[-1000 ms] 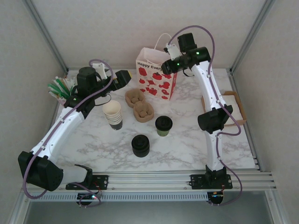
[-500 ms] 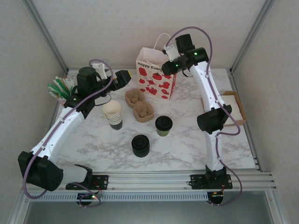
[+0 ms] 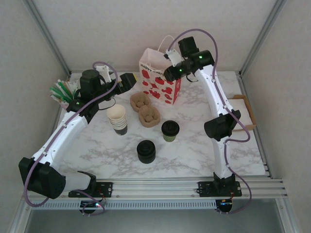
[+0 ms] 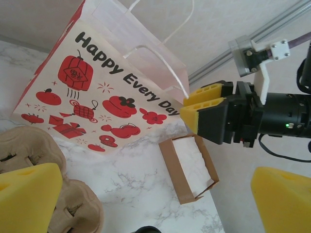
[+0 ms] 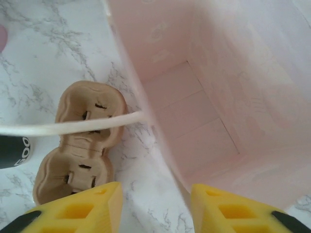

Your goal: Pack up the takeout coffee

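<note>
Left pincer (image 3: 130,80) agape, right pincer (image 4: 194,105) narrowed.

The bag (image 3: 158,80) is standing at the back of the table (image 3: 194,150). The cup carriers (image 3: 145,109) are lying just before it. The coffee cup (image 3: 170,130) is sitting in front of them, with the cup stack (image 3: 117,119) to its left.

Evenly and softly lit from overhead, bright, without glare. Faint, short shadows under the cups on the marble tabletop (image 3: 194,145). Sharp overhead; blurred yellow finger pads (image 5: 77,211) close to the wrist lenses.
</note>
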{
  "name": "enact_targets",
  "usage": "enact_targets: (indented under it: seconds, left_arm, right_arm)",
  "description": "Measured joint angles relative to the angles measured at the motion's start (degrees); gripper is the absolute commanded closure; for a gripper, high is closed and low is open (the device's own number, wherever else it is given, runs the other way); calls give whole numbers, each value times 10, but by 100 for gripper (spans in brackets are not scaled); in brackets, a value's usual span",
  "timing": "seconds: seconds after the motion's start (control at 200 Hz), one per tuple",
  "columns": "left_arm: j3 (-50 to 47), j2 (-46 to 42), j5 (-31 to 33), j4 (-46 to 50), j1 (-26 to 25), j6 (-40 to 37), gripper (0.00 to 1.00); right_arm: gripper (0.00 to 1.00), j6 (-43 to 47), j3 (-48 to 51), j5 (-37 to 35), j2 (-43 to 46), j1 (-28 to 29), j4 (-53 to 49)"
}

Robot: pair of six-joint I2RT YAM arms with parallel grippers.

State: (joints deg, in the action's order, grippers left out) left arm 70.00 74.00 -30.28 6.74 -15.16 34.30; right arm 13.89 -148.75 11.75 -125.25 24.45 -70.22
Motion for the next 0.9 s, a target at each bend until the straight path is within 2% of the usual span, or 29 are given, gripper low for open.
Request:
enact_targets:
  seconds: [0.305, 0.566, 0.776, 0.901]
  left_arm:
    - [-5, -1, -2, 0, 5, 0, 0]
    - [-5, -2, -2, 0, 7, 0, 0]
    - [-5, -9, -2, 2, 8, 0, 0]
    - [-5, -10, -2, 3, 8, 0, 0]
  right_arm:
    - [54, -6, 11, -32, 44, 1, 23]
    - [54, 5, -23, -75, -13, 1, 18]
    - [54, 9, -23, -83, -42, 1, 14]
    - [60, 11, -27, -83, -42, 1, 10]
